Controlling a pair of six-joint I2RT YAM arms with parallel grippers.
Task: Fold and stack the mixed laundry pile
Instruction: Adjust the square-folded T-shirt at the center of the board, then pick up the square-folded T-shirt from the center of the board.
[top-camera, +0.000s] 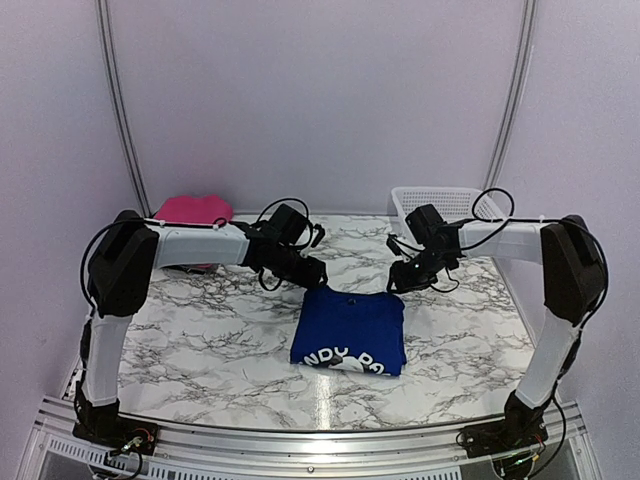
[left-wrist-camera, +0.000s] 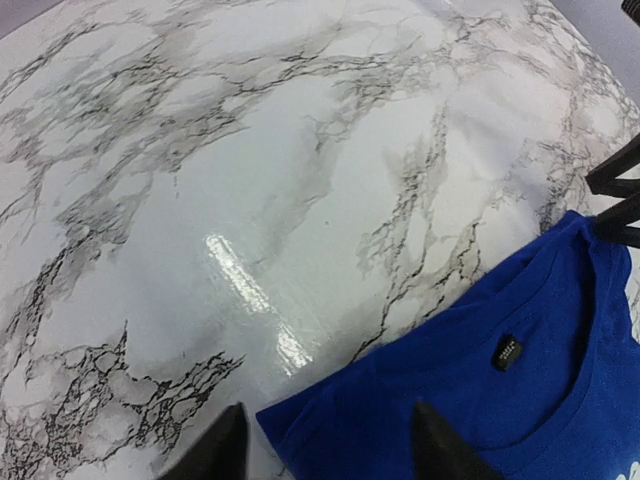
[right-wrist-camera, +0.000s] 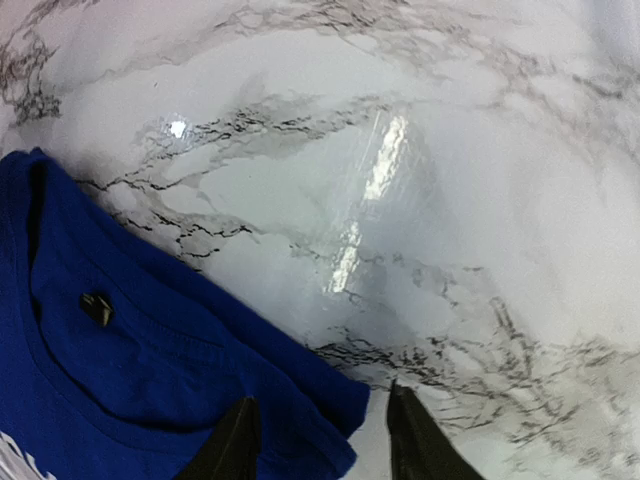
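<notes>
1. Pink garment (top-camera: 190, 208): is lying bunched at the back left corner of the table (top-camera: 200, 320), partly hidden behind the left arm and well apart from both grippers.

2. Left gripper (left-wrist-camera: 330, 430): is reaching in toward the middle of the table, its jaws standing apart and holding nothing. In the left wrist view, the near left collar-side corner of the blue shirt (top-camera: 350, 330) is lying in the gap between the two fingers (left-wrist-camera: 218, 450). Whether the fingers are touching the cloth cannot be told.

3. Blue shirt: is lying folded into a rough rectangle at the centre of the table, between the two grippers and just in front of them. Its collar edge is facing the back, with a small dark label (left-wrist-camera: 507, 352) inside the neck. White print (top-camera: 345, 360) is showing along the near edge.

4. Right gripper (right-wrist-camera: 320, 410): is hanging over the shirt's other collar-side corner, its jaws parted and gripping nothing. That corner is lying between the fingertips in the right wrist view.

5. Basket (top-camera: 440, 203): white mesh, is standing at the back right, behind the right arm.
</notes>
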